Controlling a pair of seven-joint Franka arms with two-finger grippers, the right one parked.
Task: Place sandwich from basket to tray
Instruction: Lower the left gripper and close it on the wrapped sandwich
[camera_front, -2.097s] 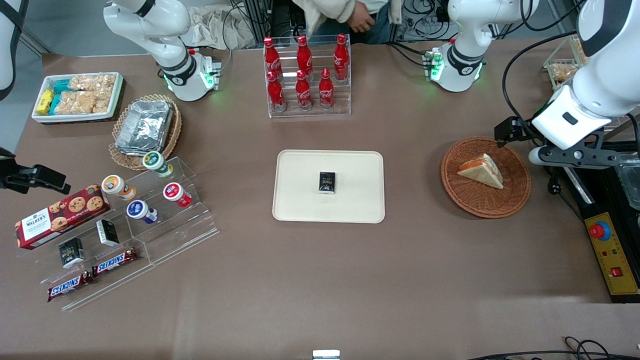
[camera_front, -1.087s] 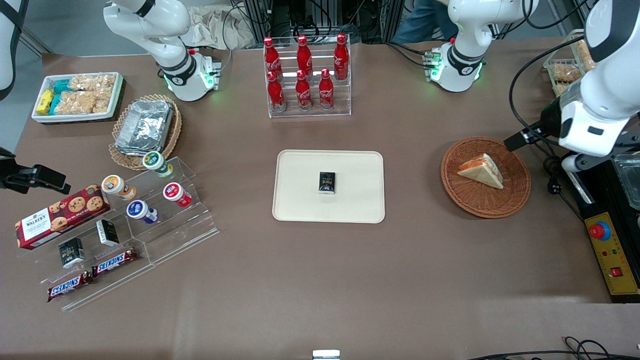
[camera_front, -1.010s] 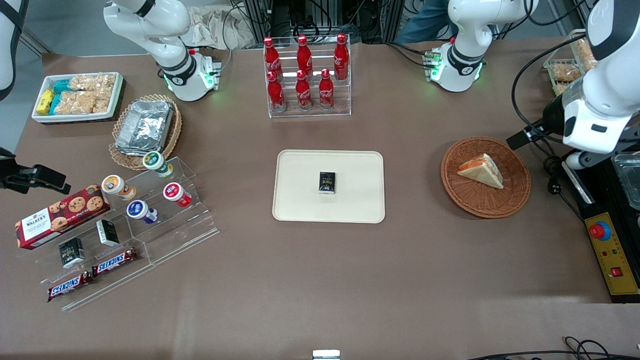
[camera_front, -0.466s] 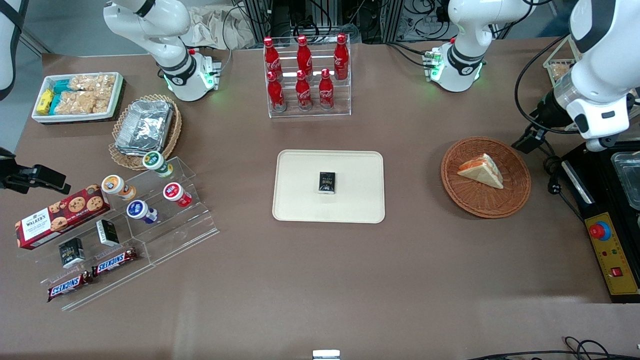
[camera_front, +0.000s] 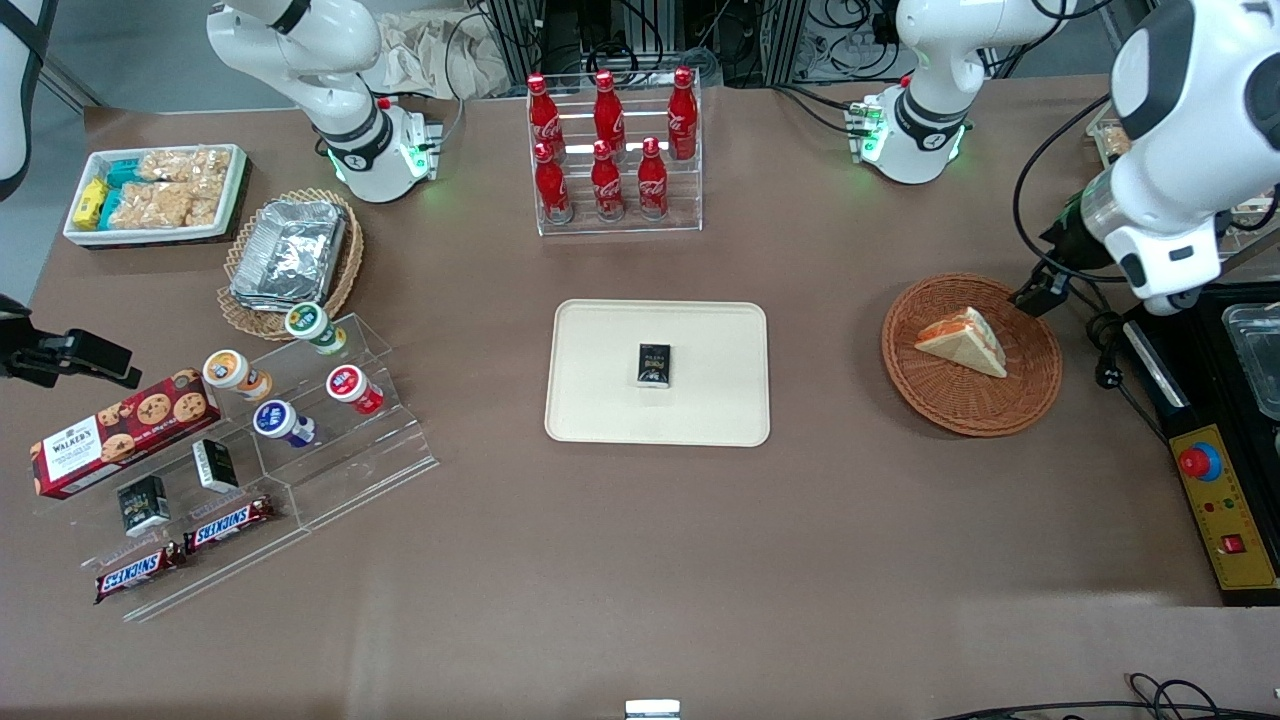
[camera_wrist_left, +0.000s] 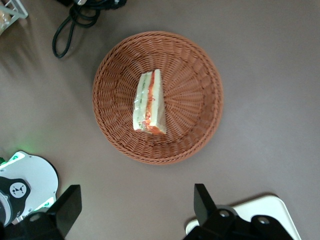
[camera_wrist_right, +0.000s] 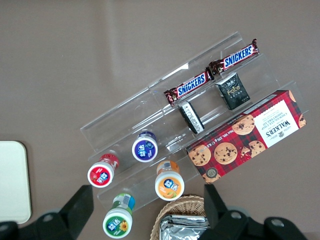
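Observation:
The sandwich (camera_front: 962, 340) (camera_wrist_left: 149, 102), a pale bread wedge with orange and green filling, lies in the round reddish-brown basket (camera_front: 975, 405) (camera_wrist_left: 192, 100). My gripper (camera_wrist_left: 135, 210) hangs open and empty well above the table, beside the basket and apart from it. In the front view the white arm and its dark gripper show, the gripper at the basket's rim toward the working arm's end. The cream tray (camera_front: 600, 400) (camera_wrist_left: 272, 205) lies mid-table with a small black box (camera_front: 655, 364) on it.
A rack of red cola bottles (camera_front: 610, 150) stands farther from the camera than the tray. A black control box with a red button (camera_front: 1200, 462) and cables (camera_wrist_left: 75, 20) lie near the basket. An acrylic stand with cups and snacks (camera_front: 270, 420) sits toward the parked arm's end.
The working arm's wrist has swung and shifted toward the basket, coming over its rim. Sandwich, basket and tray have not moved.

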